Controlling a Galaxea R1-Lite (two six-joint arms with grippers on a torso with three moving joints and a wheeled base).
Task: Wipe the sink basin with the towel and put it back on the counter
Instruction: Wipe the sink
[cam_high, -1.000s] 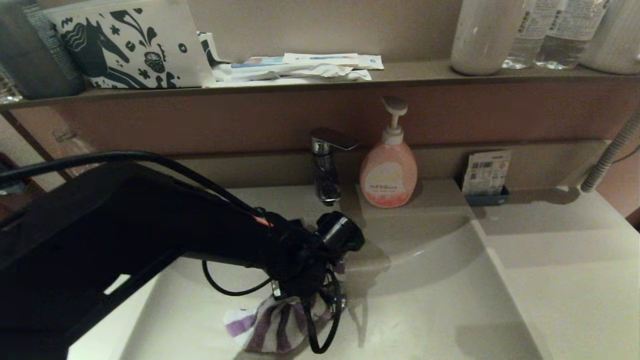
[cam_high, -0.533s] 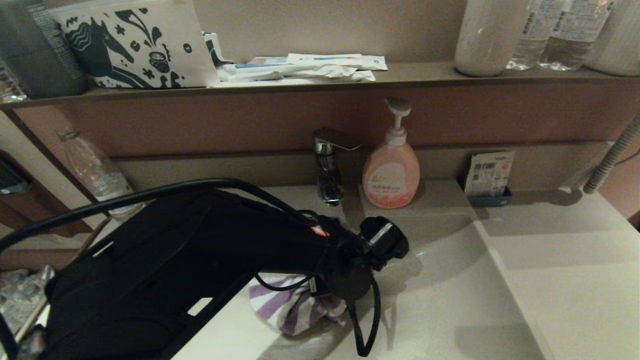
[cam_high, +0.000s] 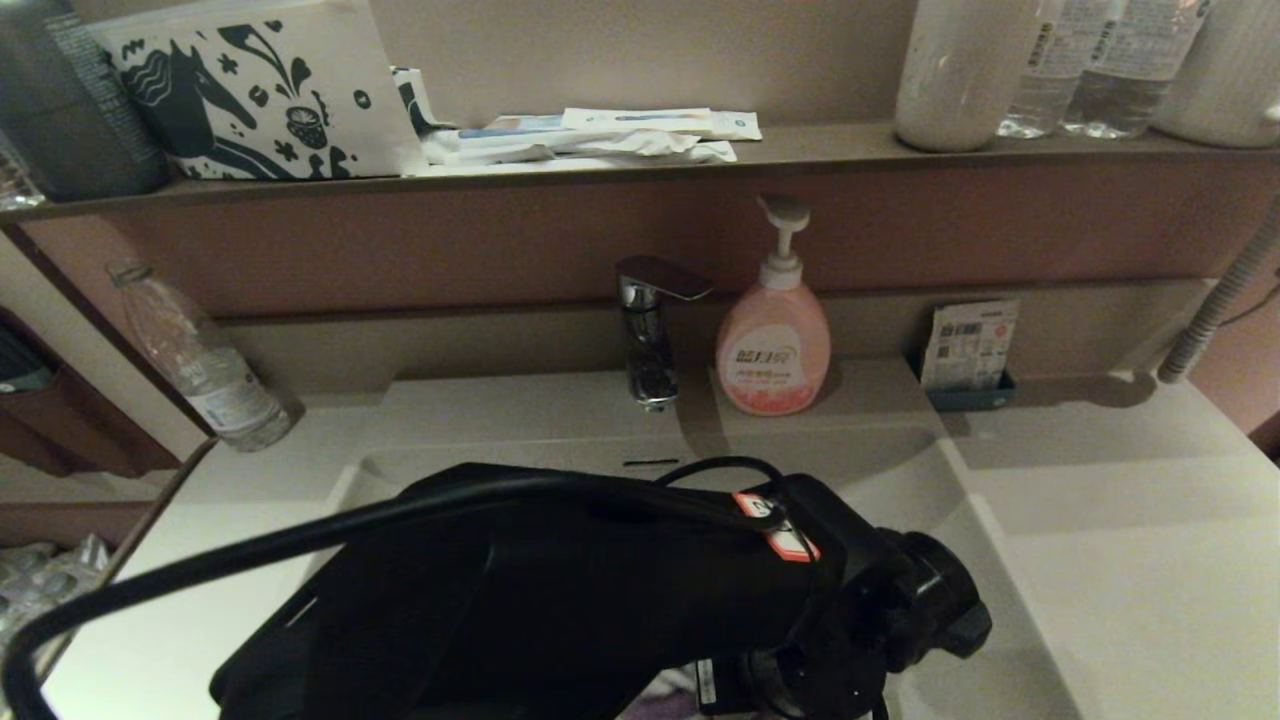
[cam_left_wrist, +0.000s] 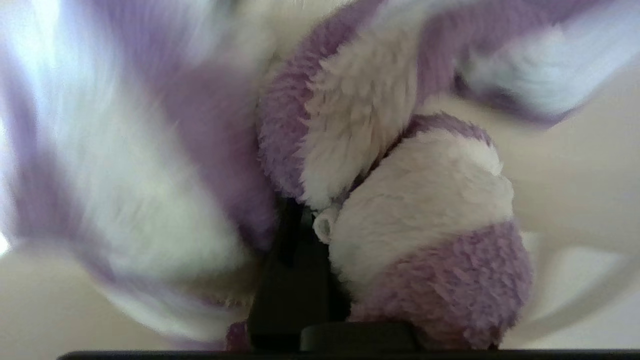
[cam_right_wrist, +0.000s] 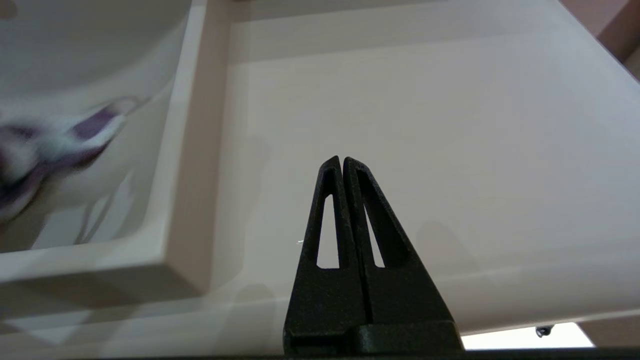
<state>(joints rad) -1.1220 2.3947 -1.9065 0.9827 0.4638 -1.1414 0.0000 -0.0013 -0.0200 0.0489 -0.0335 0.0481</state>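
The left gripper (cam_left_wrist: 300, 235) reached low into the sink basin (cam_high: 900, 470) at the lower middle of the head view, jaws clamped on the towel (cam_left_wrist: 350, 165). The right gripper (cam_right_wrist: 342, 162) stayed still by the counter (cam_right_wrist: 425, 125), jaws closed, empty.

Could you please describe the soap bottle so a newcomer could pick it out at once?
Find the chrome tap behind the sink basin. The soap bottle stands just to its right on the counter. It is the only squat pink bottle with a white pump.
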